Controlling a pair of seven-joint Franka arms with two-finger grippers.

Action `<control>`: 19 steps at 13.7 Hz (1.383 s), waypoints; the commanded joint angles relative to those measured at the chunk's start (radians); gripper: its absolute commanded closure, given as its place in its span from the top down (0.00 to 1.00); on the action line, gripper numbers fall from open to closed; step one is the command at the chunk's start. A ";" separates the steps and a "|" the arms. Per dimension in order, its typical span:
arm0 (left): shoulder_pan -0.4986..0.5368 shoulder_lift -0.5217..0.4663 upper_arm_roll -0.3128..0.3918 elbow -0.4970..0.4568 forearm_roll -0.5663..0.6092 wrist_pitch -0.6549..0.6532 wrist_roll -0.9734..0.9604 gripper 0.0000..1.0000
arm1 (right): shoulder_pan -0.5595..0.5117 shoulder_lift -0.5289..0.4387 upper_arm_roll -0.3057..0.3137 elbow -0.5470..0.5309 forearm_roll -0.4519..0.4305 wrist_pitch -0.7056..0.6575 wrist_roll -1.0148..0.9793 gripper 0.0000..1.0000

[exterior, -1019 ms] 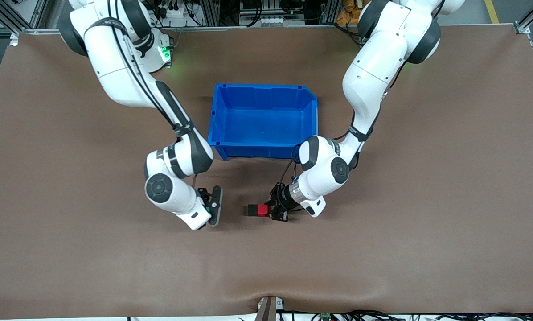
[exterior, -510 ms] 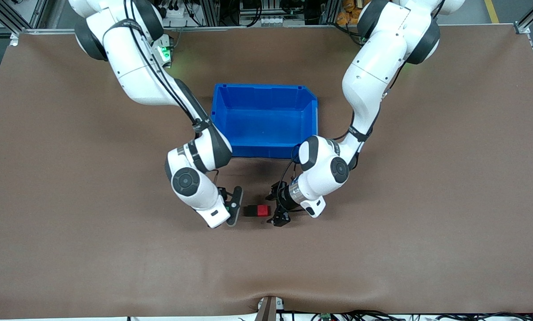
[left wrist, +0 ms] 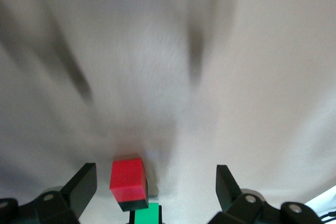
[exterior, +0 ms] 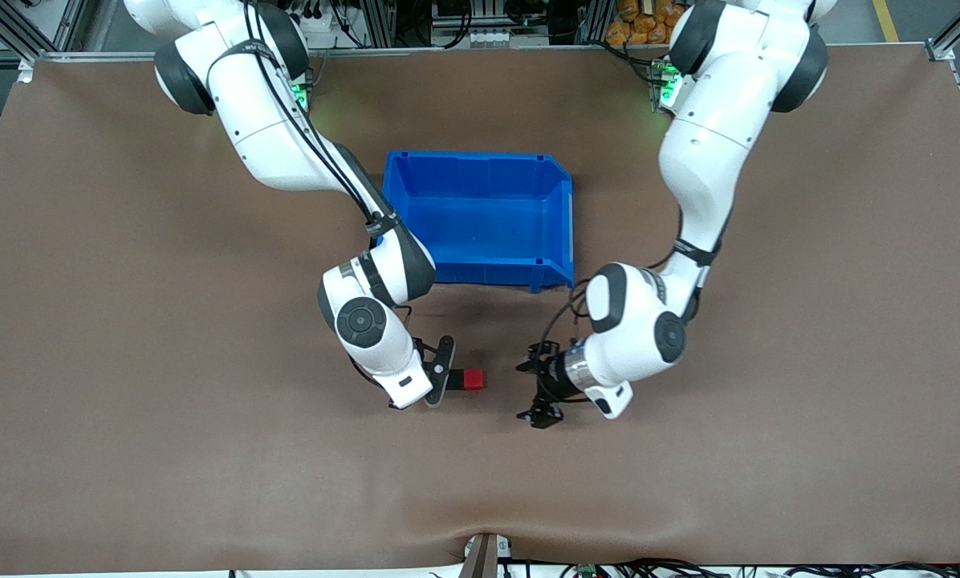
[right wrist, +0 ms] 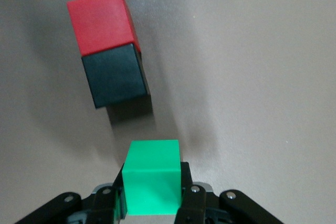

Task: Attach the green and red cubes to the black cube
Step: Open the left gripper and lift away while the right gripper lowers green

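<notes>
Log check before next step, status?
Right gripper shut on green cube, close beside black cube. Red cube already joined to black. Left gripper open, clear.

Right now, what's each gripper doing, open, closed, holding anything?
Left gripper: open, empty, beside the red cube.
Right gripper: shut on the green cube.

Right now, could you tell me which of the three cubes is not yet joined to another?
The green cube, gripped in the right end effector; the red cube and black cube sit joined on the table.
</notes>
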 commanded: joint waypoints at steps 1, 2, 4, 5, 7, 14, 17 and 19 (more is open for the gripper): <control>0.010 -0.024 0.002 -0.018 0.126 -0.028 0.014 1.00 | 0.024 0.040 -0.021 0.064 -0.012 -0.020 0.033 0.00; 0.016 -0.028 0.003 -0.018 0.177 -0.040 0.014 1.00 | 0.031 0.040 -0.021 0.062 -0.017 -0.021 0.033 0.00; 0.036 -0.042 0.002 -0.018 0.289 -0.091 0.023 1.00 | 0.044 0.040 -0.021 0.062 -0.031 -0.023 0.033 0.00; 0.036 -0.045 0.002 -0.018 0.339 -0.108 0.035 1.00 | 0.048 0.042 -0.019 0.061 -0.031 -0.023 0.035 0.00; 0.047 -0.056 0.003 -0.020 0.398 -0.131 0.089 1.00 | 0.051 0.042 -0.021 0.061 -0.032 -0.021 0.056 0.00; 0.132 -0.135 0.005 -0.020 0.490 -0.255 0.374 1.00 | 0.064 0.043 -0.019 0.055 -0.115 -0.021 0.076 1.00; 0.140 -0.163 0.003 -0.020 0.576 -0.289 0.435 1.00 | 0.059 0.032 -0.019 0.050 -0.112 -0.024 0.076 1.00; 0.152 -0.191 0.005 -0.026 0.622 -0.290 0.530 1.00 | 0.042 0.006 -0.019 0.047 -0.111 -0.070 0.099 1.00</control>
